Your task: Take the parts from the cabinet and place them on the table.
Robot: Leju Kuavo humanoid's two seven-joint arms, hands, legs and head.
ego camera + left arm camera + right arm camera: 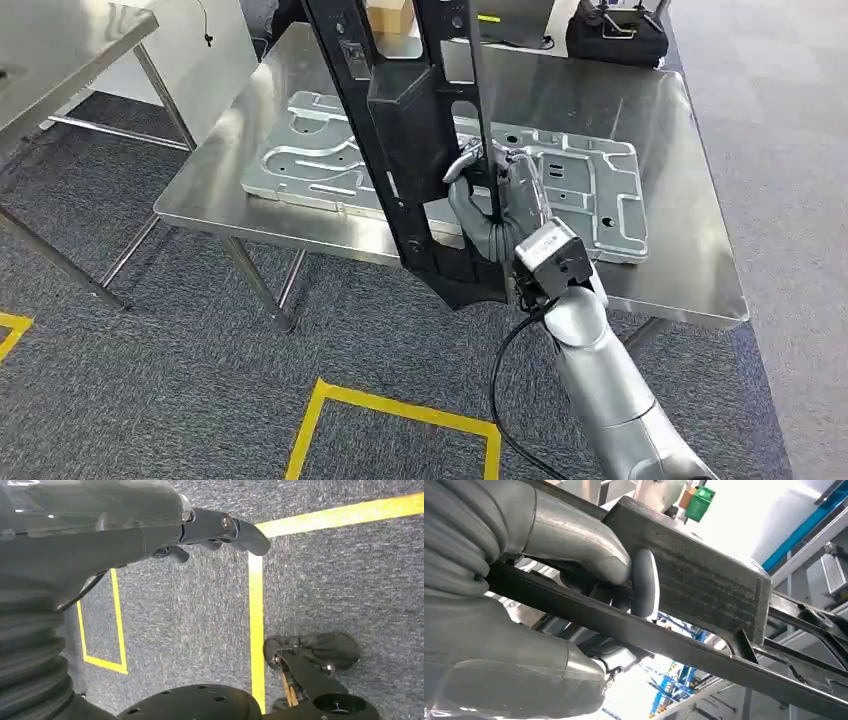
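- Black frame part [405, 130], top cut off, gripped by our right hand [495, 200] over the steel table [690, 270]
- Our left hand [200, 530] hangs with fingers loose, holding nothing

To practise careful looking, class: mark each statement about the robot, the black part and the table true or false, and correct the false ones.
1. The right hand grips the black frame part. True.
2. The black frame part lies flat on the steel table. False: it is held up, tilted, above the table's near edge.
3. A silver stamped panel lies on the table. True.
4. The left hand holds a part. False: it holds nothing, over grey carpet.
5. The carpet has yellow tape lines. True.
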